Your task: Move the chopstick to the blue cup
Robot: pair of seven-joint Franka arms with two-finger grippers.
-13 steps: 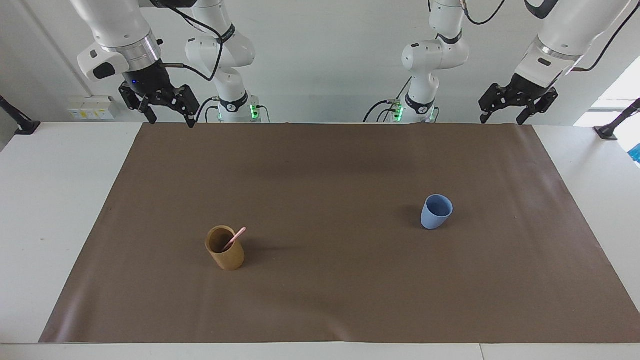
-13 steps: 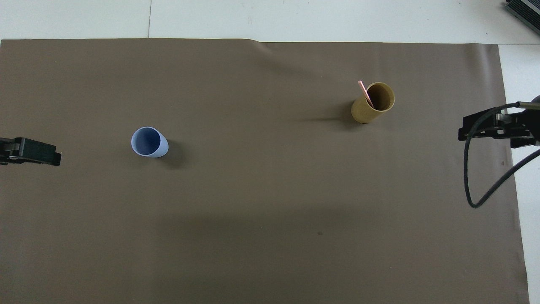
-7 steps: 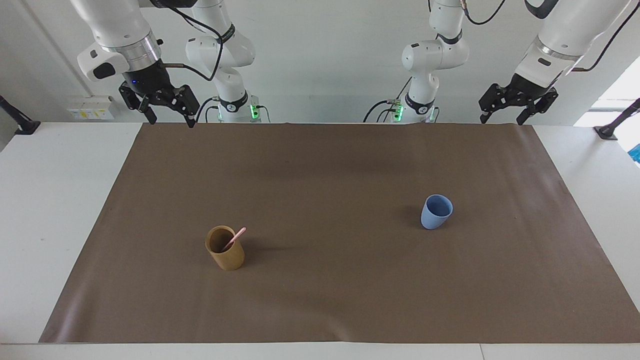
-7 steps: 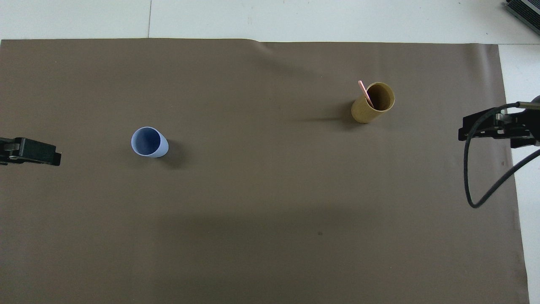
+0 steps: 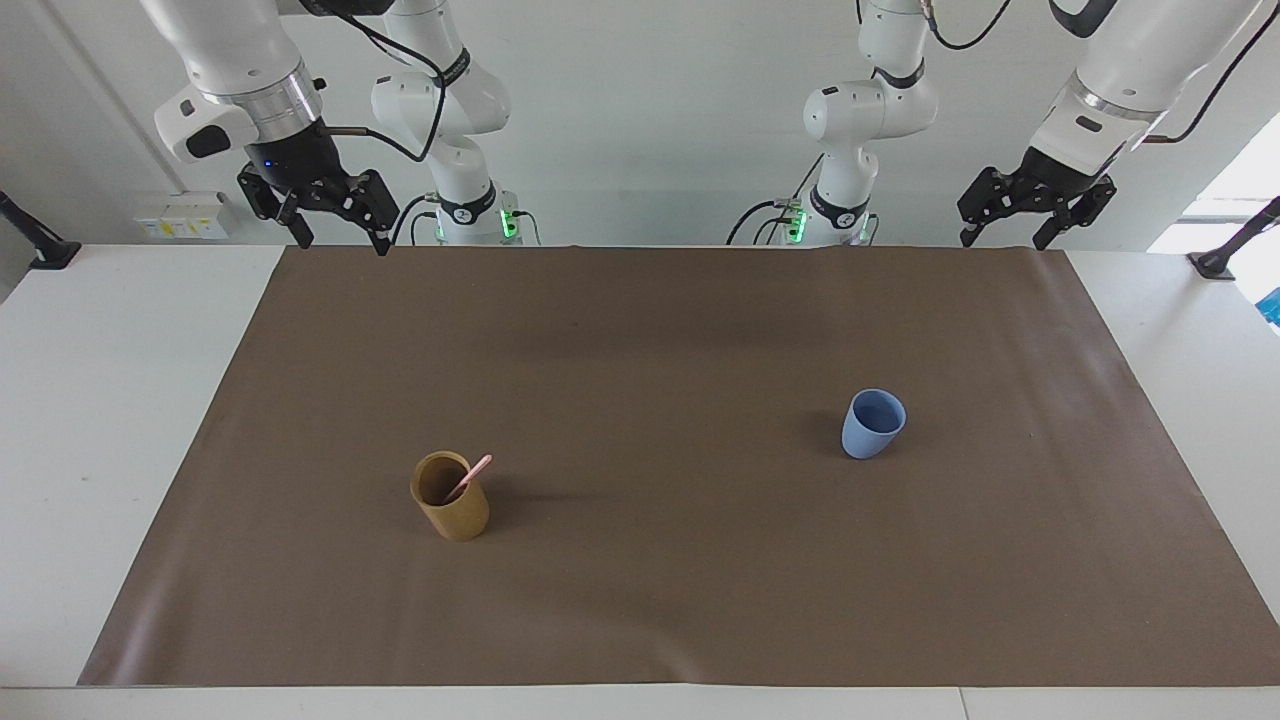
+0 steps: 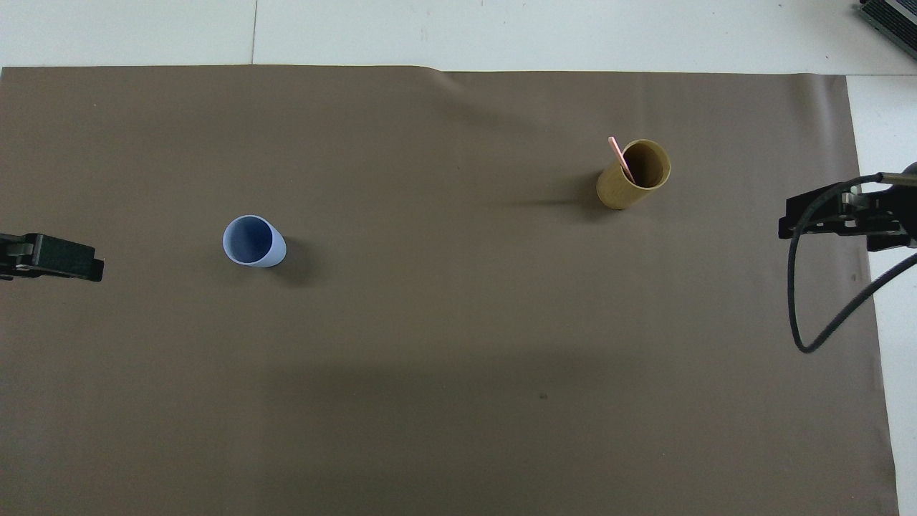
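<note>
In the facing view a brown mat (image 5: 680, 460) covers most of the white table (image 5: 110, 400), with bare white strips at both ends. The chopstick (image 5: 470, 476) stands tilted in the tan cup (image 5: 450, 497), its pink tip leaning over the rim toward the blue cup (image 5: 872, 423). The tan cup sits toward the right arm's end and slightly farther from the robots than the blue cup, which stands upright toward the left arm's end; a wide stretch of bare mat lies between them (nothing touches either cup). The right gripper (image 5: 335, 238) hangs over the mat at its own end, fingers apart and holding nothing. The left gripper (image 5: 1004, 238) hangs over the mat at the other end, fingers likewise apart and holding nothing. In the overhead view the chopstick (image 6: 620, 158) leans against the rim of the tan cup (image 6: 633, 174), well apart from the blue cup (image 6: 253, 241). Only part of the left gripper (image 6: 54, 257) shows at one side of the mat (image 6: 458, 344), part of the right gripper (image 6: 834, 215) at the other, both clear of the cups.
</note>
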